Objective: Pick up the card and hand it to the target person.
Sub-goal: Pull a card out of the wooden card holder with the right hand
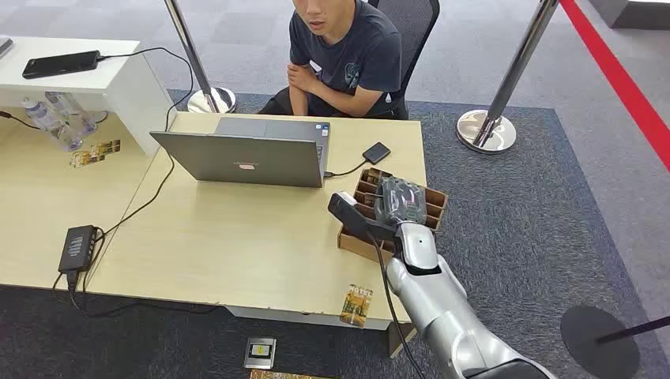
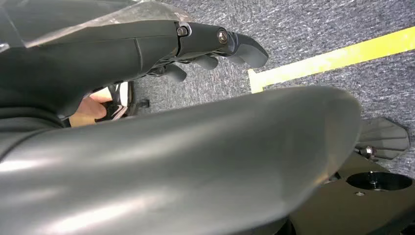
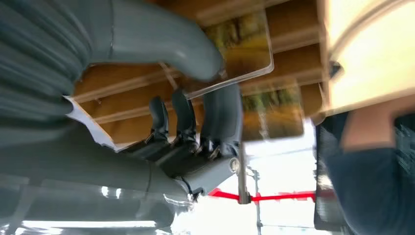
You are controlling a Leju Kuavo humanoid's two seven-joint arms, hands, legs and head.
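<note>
- Your right hand (image 1: 403,201) is down over the cardboard organizer (image 1: 433,207) at the desk's (image 1: 237,253) right edge, because that's where the cards sit.
- The wrist cam shows the card (image 3: 242,46) pinched between thumb (image 3: 161,34) and fingers (image 3: 222,117), just above the slots.
- The left hand (image 2: 147,44) hangs by the floor, fingers open, holding nothing.
- The person (image 1: 348,55) sits behind the laptop (image 1: 245,158), so you'll probably reach over.

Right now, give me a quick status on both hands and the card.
Right hand over cardboard box, thumb and fingers closing on card. Left hand hanging empty, fingers open. Person seated behind laptop.
</note>
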